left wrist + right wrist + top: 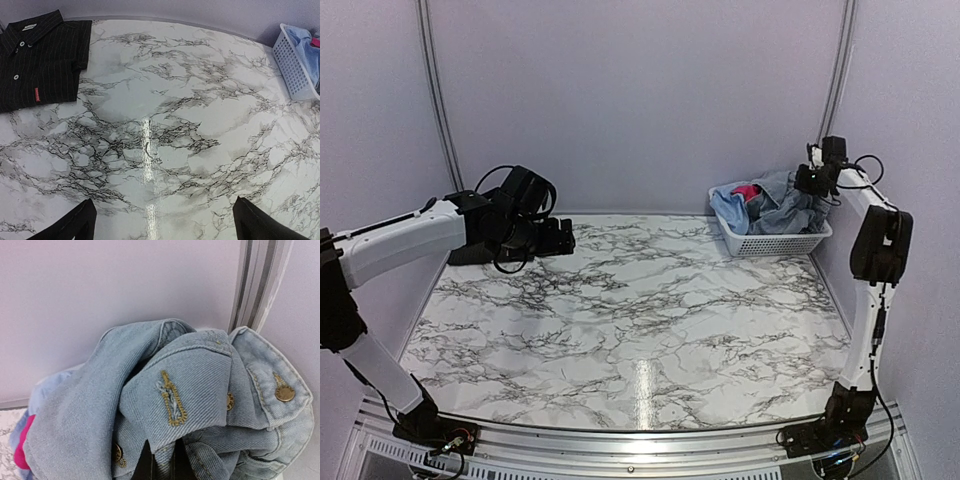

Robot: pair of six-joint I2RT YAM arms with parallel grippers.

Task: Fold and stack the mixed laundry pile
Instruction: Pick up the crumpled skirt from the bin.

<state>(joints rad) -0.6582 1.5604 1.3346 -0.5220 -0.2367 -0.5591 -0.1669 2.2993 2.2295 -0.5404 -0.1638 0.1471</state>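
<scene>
Denim fills the right wrist view: a grey-blue denim piece (190, 390) with brass buttons and a stitched buttonhole is bunched right up against the camera, its folds drawn together at the bottom of the frame. The right gripper (818, 196) is at the far right corner of the table (640, 330), over the white lattice basket (775, 243). Its jaws are closed, pinching a fold of that denim, which rises from the basket up to the fingertips.

The mixed laundry pile (770, 208) is heaped in the basket. A light blue piece (728, 208) hangs over the left rim, and a bright pink-red piece (747, 191) shows near the top, just left of the denim.

The left gripper (563, 238) hovers above the far left part of the table, well apart from the basket. Its jaws are spread wide, with nothing between them; both dark fingers (75, 225) show at the lower edge of the left wrist view, with bare marble between. A black pinstriped shirt (42, 60) lies flat in the far left corner, buttoned, collar toward the wall, with a small red tag on its front. It is separate from the rest of the pile.
</scene>
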